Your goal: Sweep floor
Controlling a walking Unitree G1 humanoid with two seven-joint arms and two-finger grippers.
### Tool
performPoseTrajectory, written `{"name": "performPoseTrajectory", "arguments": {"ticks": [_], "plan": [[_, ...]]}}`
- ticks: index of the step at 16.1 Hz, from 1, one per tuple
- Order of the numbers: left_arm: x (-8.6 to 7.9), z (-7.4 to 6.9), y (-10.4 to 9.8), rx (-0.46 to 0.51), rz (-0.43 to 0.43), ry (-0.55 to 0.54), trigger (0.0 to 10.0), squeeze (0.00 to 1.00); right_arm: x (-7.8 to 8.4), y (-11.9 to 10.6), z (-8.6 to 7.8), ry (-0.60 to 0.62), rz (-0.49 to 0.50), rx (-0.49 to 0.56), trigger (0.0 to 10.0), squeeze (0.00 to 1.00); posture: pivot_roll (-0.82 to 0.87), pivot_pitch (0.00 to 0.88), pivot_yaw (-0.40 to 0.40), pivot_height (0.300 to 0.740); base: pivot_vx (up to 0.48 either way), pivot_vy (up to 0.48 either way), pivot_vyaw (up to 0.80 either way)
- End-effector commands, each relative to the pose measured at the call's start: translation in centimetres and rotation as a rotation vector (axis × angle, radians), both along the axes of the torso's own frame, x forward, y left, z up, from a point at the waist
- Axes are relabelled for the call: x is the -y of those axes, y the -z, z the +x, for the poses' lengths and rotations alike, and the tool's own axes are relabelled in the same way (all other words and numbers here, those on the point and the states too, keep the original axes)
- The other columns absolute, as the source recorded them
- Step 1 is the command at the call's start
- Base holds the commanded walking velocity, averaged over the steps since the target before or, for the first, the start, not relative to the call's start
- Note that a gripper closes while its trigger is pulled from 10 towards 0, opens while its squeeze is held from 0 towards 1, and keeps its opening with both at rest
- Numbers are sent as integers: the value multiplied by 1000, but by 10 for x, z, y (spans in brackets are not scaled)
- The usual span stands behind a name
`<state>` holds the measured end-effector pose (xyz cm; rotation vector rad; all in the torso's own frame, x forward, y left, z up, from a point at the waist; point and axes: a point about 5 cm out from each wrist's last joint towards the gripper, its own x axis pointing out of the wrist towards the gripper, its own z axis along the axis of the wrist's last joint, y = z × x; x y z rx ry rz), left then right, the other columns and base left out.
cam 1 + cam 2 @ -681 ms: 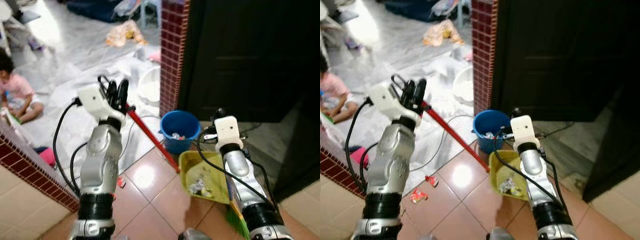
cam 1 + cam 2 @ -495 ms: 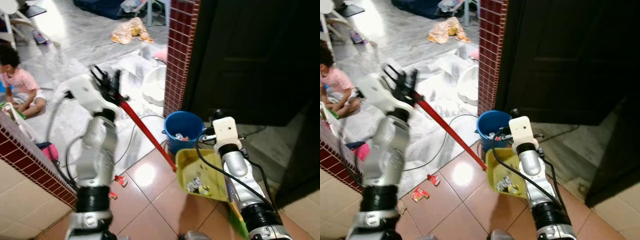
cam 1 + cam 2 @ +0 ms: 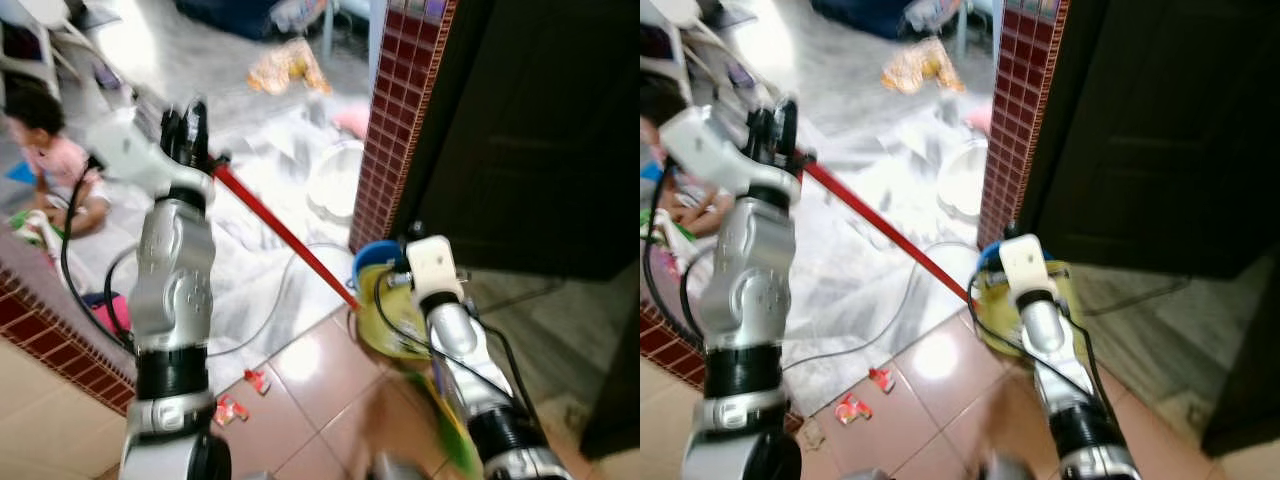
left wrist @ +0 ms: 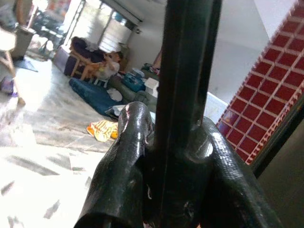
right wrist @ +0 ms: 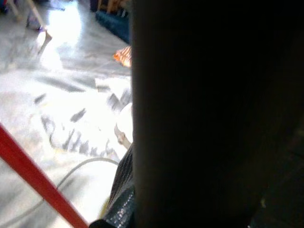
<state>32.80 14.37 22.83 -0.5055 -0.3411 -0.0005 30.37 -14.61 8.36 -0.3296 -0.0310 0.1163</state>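
blue bucket (image 3: 378, 252) mostly hidden behind blurred yellow dustpan (image 3: 392, 318)

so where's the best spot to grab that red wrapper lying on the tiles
The red wrapper lies flat on the floor tiles, so probably come straight down from above and pinch across its narrow width with the fingers on its two long edges. The smaller red scrap lies apart from it, so there looks to be room. The left tool holds the red dustpan handle.

Legible text, labels, brands, numbers, signs: none.
Wrappers on the floor tiles (image 3: 232, 408) carry print too small and blurred to read; no other surface bears markings.
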Motion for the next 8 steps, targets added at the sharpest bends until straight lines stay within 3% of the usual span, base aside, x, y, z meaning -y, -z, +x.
{"name": "performPoseTrajectory", "arguments": {"ticks": [1,3,8], "plan": [[5,0,-20,78,17,-14,10000,0,10,-4,2,14,-39,14,10000,0,-78,0,51,740,480,0,0],[4,0,-19,71,62,-48,10000,0,10,-3,2,12,-41,13,10000,0,-78,0,51,740,480,0,0],[18,-2,-13,65,124,-27,10000,0,9,0,0,-1,-49,2,10000,0,-79,0,50,740,458,0,-749]]}}
